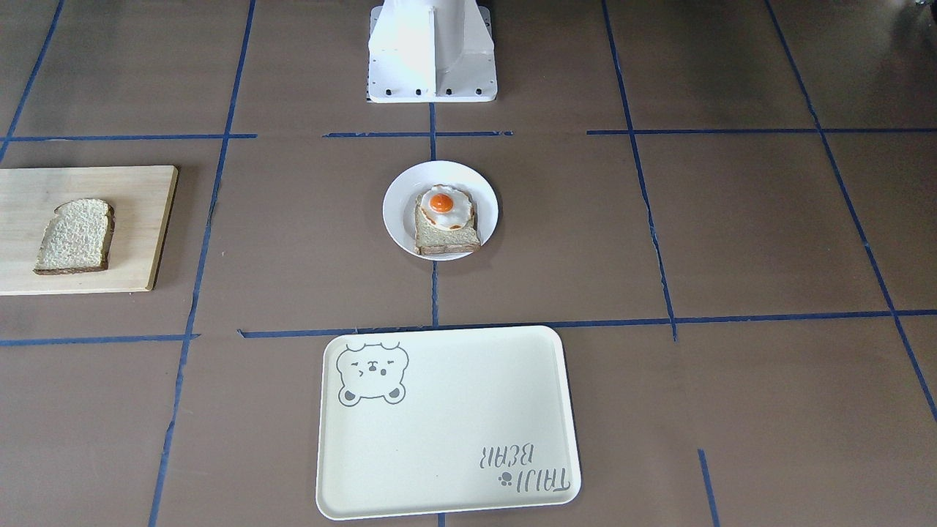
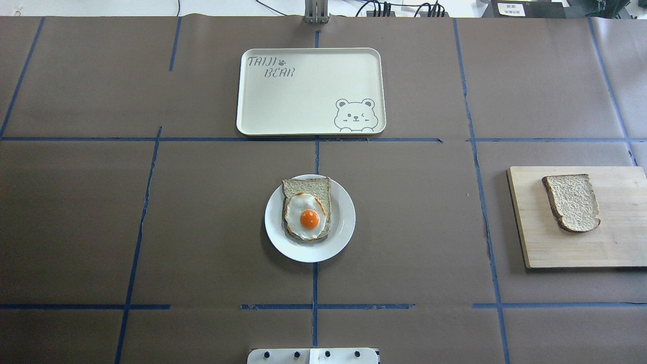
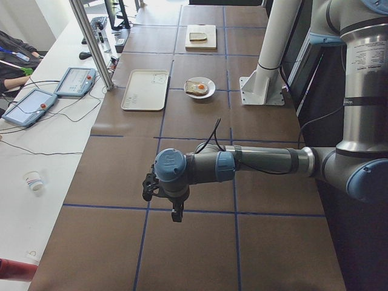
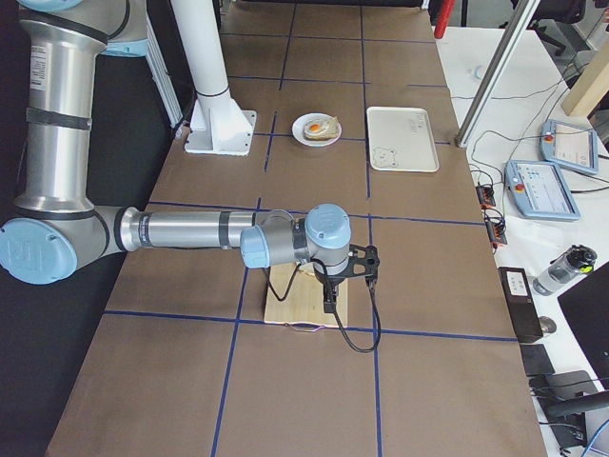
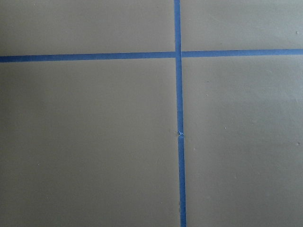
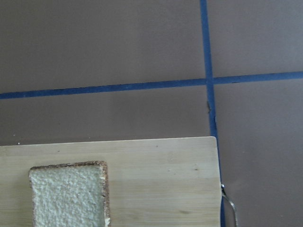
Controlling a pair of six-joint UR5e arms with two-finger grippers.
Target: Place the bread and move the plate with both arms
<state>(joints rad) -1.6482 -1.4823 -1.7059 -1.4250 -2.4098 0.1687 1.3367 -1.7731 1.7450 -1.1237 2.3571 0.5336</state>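
The plain bread slice lies on a wooden board, at the right in the overhead view; the right wrist view shows its corner. The white plate sits mid-table and carries a like slice with a fried egg. Both arms are outside the front and overhead views. My left gripper hangs over bare table far from the plate. My right gripper hangs above the board. Both are open.
A cream bear tray lies beyond the plate, away from the robot. The white pedestal base stands behind the plate. Blue tape lines cross the brown table. Operator tablets and cables lie along the far side.
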